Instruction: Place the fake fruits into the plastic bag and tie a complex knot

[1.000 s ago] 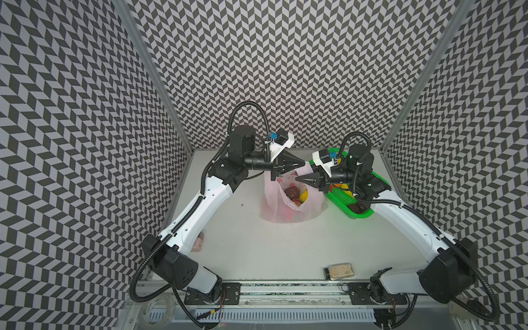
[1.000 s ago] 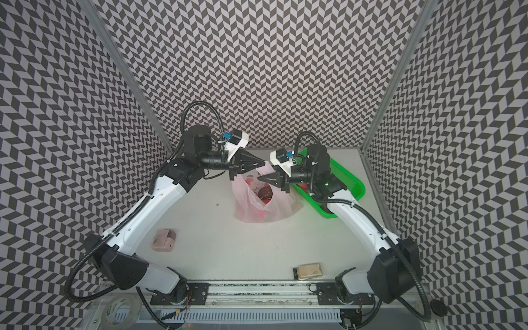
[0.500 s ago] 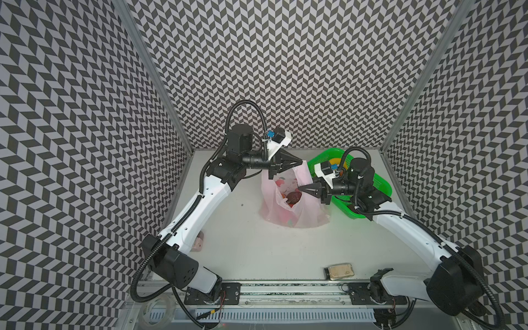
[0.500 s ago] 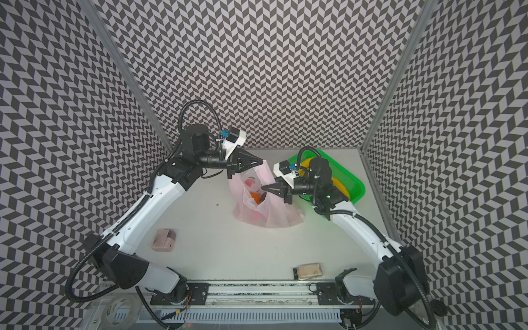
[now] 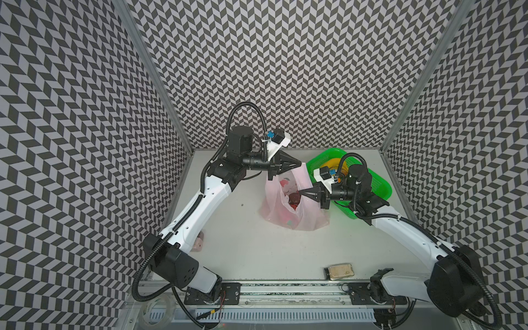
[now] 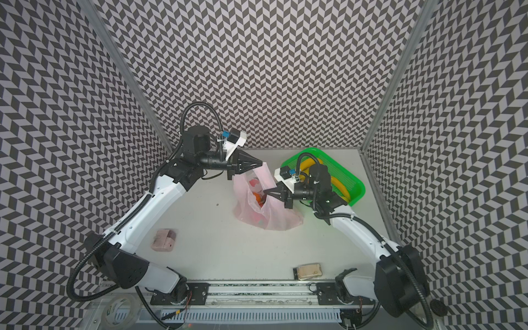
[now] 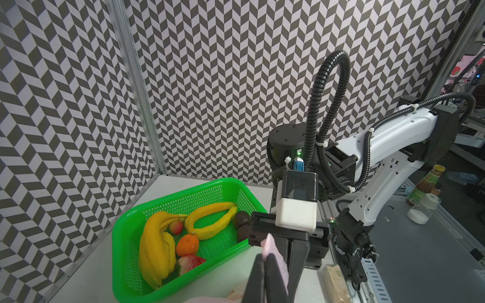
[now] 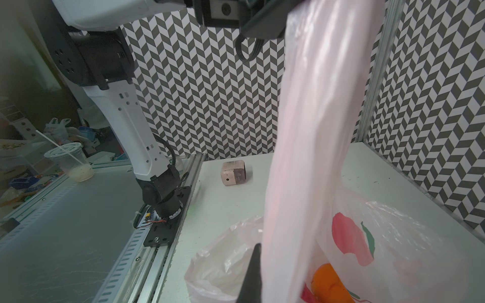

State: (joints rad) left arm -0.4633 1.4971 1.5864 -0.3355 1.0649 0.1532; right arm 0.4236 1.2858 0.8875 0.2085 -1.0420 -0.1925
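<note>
Bag [image 5: 274, 205], mid-table, basket [image 5: 380, 183] at its 2 o'clock: thin, limp, slippery, light film; left claw [image 5: 298, 165] clamps its 12 o'clock handle, right claw [image 5: 302, 193] pinches the 3 o'clock rim. Best held by bunched handles.

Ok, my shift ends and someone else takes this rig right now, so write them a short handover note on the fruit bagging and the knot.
Left pincer: shut on one handle of the plastic bag, holding it up.
Right pincer: shut at the bag's mouth; whether it pinches plastic is unclear.
Done: an orange fruit and a dark red fruit lie in the bag.
Left: bananas, a second orange, strawberries and dark brown fruits sit in the green basket; no knot is tied.
</note>
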